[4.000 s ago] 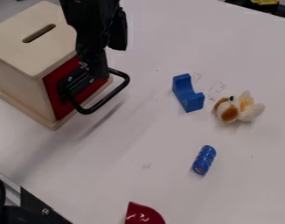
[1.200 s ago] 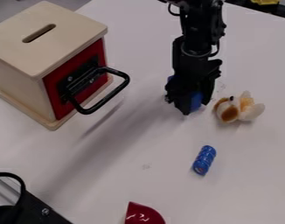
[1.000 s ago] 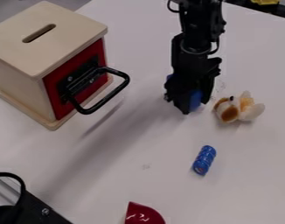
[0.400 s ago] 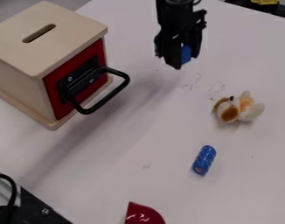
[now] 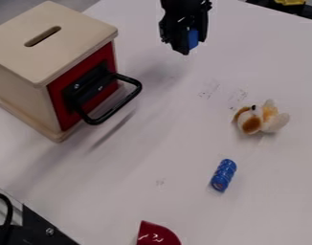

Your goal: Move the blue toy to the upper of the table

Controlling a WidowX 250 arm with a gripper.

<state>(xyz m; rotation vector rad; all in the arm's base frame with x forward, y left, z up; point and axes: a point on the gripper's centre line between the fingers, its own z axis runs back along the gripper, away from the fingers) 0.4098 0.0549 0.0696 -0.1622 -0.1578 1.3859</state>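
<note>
The black gripper [image 5: 188, 44] hangs over the upper middle of the white table [image 5: 203, 139], to the right of the wooden box. It is shut on the blue toy block [image 5: 193, 39], whose blue face shows between and beside the fingers; the rest of the block is hidden behind them. Its height above the table is hard to tell.
A wooden box [image 5: 47, 40] with a red front and black handle stands at the upper left. Right of centre lie a brown-and-white plush toy [image 5: 261, 117] and a blue ribbed cylinder [image 5: 224, 175]. A red object [image 5: 157, 234] sits at the bottom edge.
The gripper came from the box to the blue block, closed on it and lifted it off its spot. Since then both have moved up and slightly left in the view.
</note>
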